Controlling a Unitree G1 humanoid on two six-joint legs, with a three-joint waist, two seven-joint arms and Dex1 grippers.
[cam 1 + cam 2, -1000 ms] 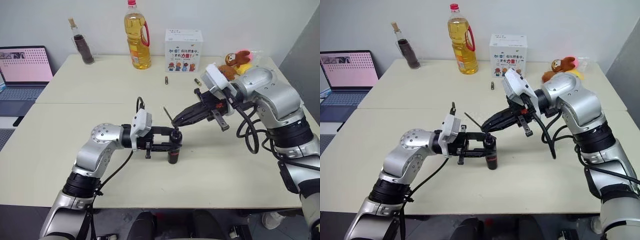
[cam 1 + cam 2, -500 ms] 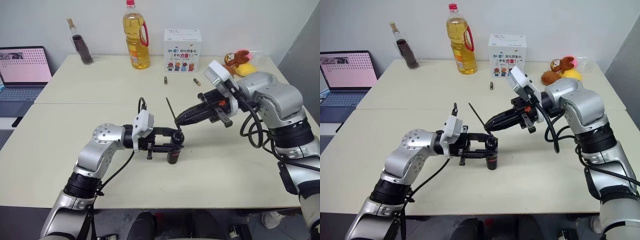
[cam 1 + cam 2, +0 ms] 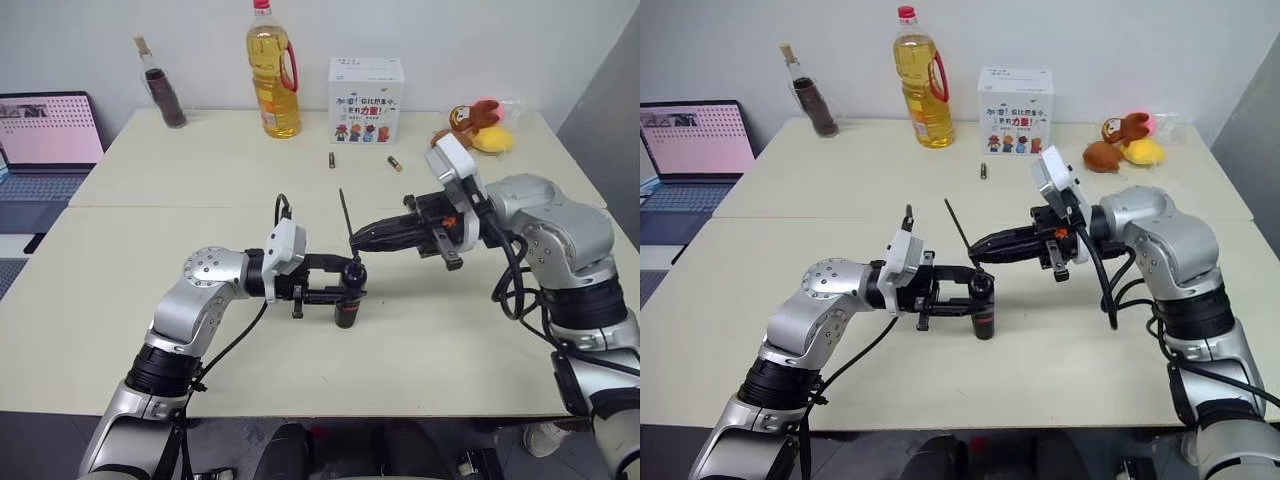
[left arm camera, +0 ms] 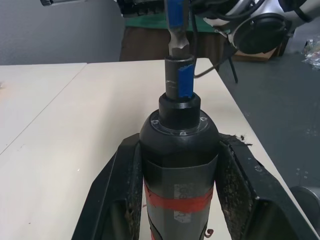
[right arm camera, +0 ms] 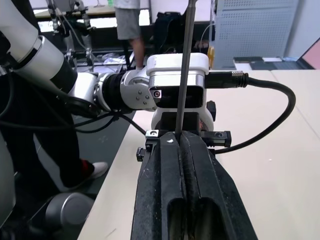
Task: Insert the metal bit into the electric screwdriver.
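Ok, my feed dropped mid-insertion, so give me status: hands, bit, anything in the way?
Left hand shut on upright screwdriver. Right hand shut on bit, its lower end just above the screwdriver's socket, not yet in. Nothing between them.

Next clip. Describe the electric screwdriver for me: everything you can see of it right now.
The electric screwdriver is a stubby black tool with a rounded body, a red band around it and a stepped dark metal collar on top bearing a blue mark. It is upright, seen against the pale table, clamped at its sides by the left gripper, whose padded fingers press its body. Whether its base touches the table is unclear. The metal bit, held by the right gripper, sits at the collar's opening, not clearly seated.
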